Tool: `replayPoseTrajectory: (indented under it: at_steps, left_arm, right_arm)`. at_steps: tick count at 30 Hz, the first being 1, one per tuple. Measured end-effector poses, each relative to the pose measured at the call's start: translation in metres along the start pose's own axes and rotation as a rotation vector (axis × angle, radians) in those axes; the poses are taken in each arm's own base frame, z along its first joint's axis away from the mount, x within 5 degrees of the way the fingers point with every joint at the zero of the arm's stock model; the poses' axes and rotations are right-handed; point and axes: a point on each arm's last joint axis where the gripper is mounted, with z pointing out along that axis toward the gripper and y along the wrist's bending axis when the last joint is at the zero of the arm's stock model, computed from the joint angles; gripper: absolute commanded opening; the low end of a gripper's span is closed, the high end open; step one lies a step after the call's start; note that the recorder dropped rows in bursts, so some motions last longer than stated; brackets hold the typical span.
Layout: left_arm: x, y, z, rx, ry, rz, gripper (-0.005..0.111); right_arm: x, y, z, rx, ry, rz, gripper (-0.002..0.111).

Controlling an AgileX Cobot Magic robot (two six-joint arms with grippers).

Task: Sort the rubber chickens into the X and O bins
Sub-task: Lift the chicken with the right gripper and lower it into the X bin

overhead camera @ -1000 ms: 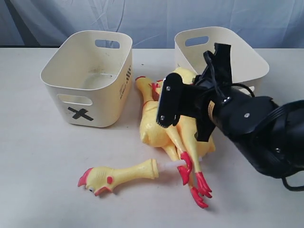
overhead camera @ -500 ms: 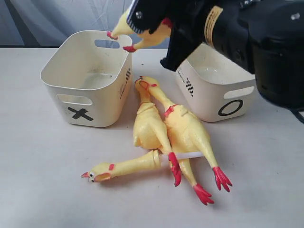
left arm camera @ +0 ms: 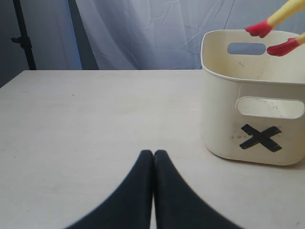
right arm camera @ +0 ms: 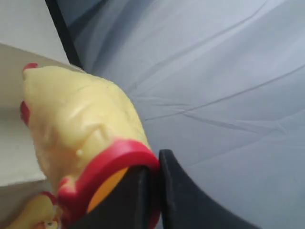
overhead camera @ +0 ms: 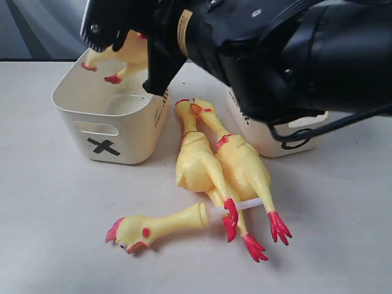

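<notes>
My right gripper (overhead camera: 105, 38) (right arm camera: 158, 161) hangs above the X bin (overhead camera: 110, 131) (left arm camera: 252, 119), shut on the red rim of the headless chicken body (overhead camera: 127, 51) (right arm camera: 81, 124). The body's red feet (left arm camera: 259, 29) dangle over the bin's opening. On the table two whole chickens (overhead camera: 195, 160) (overhead camera: 242, 163) lie side by side between the bins. The loose head-and-neck (overhead camera: 156, 225) lies in front of them. The right arm hides most of the O bin (overhead camera: 269, 142). My left gripper (left arm camera: 153, 153) is shut and empty, low over the table, apart from the X bin.
A pale blue cloth backdrop (left arm camera: 143, 33) hangs behind the table. A dark stand (left arm camera: 21, 40) rises at the far edge. The bulky right arm (overhead camera: 294, 55) spans the space over the O bin and the whole chickens.
The right arm has lifted the headless body from the pile and carried it left, to above the X bin. The whole chickens shifted slightly.
</notes>
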Motion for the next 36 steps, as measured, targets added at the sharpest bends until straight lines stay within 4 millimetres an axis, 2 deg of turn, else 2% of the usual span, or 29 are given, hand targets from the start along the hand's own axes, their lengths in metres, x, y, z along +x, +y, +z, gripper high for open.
replayPoseTrajectory:
  at_steps: [2, 3, 5, 8, 10, 18, 24, 27, 30, 36]
  left_arm:
    - [0.0, 0.0, 0.0, 0.0, 0.0, 0.0, 0.0]
    - [0.0, 0.0, 0.0, 0.0, 0.0, 0.001, 0.0]
    - [0.0, 0.0, 0.0, 0.0, 0.0, 0.001, 0.0]
    - [0.0, 0.0, 0.0, 0.0, 0.0, 0.001, 0.0]
    - [0.0, 0.0, 0.0, 0.0, 0.0, 0.001, 0.0]
    - [0.0, 0.0, 0.0, 0.0, 0.0, 0.001, 0.0]
    - [0.0, 0.0, 0.0, 0.0, 0.0, 0.001, 0.0]
    - [0.0, 0.0, 0.0, 0.0, 0.0, 0.001, 0.0]
    - [0.0, 0.0, 0.0, 0.0, 0.0, 0.001, 0.0]
    - [0.0, 0.0, 0.0, 0.0, 0.0, 0.001, 0.0]
  right_arm:
    - [0.004, 0.006, 0.005, 0.01, 0.038, -0.028, 0.0]
    - [0.003, 0.007, 0.006, -0.002, 0.03, -0.031, 0.004]
    - [0.001, 0.01, 0.006, -0.026, 0.007, -0.033, 0.02]
    - [-0.002, 0.013, 0.005, -0.044, -0.013, -0.036, 0.055]
    - [-0.004, 0.013, 0.005, -0.047, -0.018, -0.035, 0.066]
    - [-0.001, 0.009, 0.004, 0.008, 0.029, -0.038, 0.049]
    - [-0.01, -0.002, -0.001, 0.01, -0.019, 0.023, 0.05]
    - [-0.022, -0.007, -0.001, -0.019, -0.09, 0.046, 0.058]
    - [-0.03, -0.005, 0.006, -0.035, -0.121, 0.043, 0.064]
    - [-0.027, 0.012, 0.031, -0.027, -0.045, 0.005, 0.064]
